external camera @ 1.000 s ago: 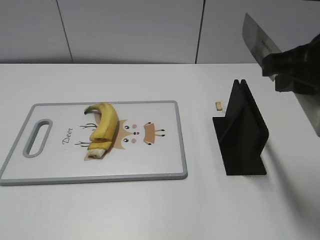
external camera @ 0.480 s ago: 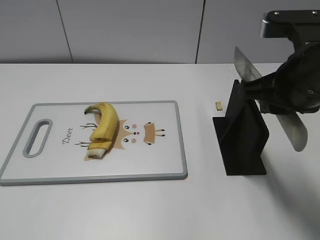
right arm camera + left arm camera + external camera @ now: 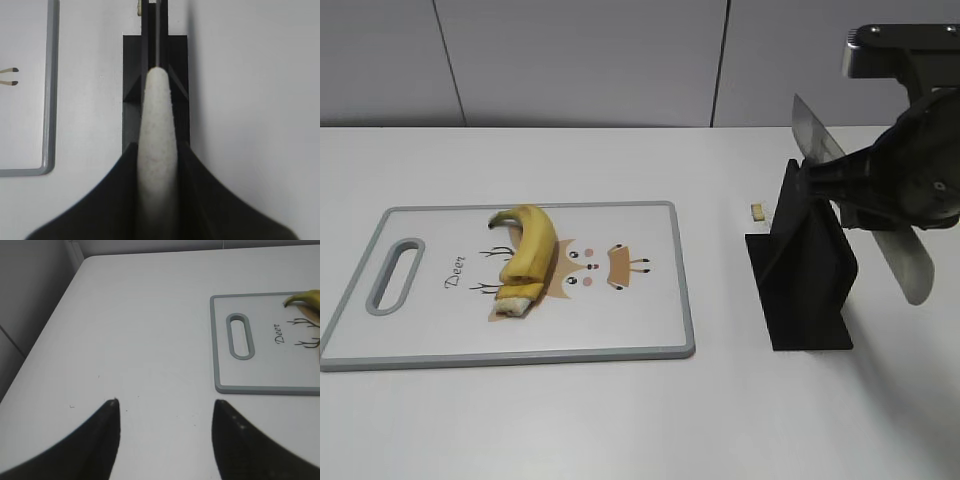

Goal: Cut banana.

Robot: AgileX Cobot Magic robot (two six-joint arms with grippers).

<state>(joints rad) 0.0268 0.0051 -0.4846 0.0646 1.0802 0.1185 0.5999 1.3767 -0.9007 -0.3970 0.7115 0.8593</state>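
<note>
Banana [image 3: 528,255]: cut in two, a long piece and a short piece at its near end, curved, yellow, unpeeled, dark greenish stem tip toward the far edge, pale blunt cut end toward the near edge; lies on the white grey-rimmed cutting board [image 3: 620,330], left of the printed deer face and right of the word "Deer". The exterior view alone shows all of it; the left wrist view catches only its stem tip [image 3: 305,298] at the frame's right edge, and the right wrist view shows none of it, only a corner of the board's grey rim [image 3: 49,100]. Cutting board: flat on the white counter [image 3: 620,420], slotted handle at its left end, nothing else lying on it. Knife [image 3: 865,205]: pale handle, broad grey blade, held by the right end effector [image 3: 890,190], whose fingers are closed against the handle, as the right wrist view shows with the handle [image 3: 157,145] pressed between the two dark fingers. That same view shows the blade edge-on, lined up with the slot of the black knife stand [image 3: 156,55]; the exterior view shows the blade tilted above the stand [image 3: 805,265], tip raised toward the far side. Whether the blade sits in the slot cannot be told. Small tan crumb [image 3: 757,211]: on the counter just left of the stand. Left end effector [image 3: 165,440]: seen only in its own wrist view, fingers spread wide, holding nothing, above bare counter well to the left of the board.
</note>
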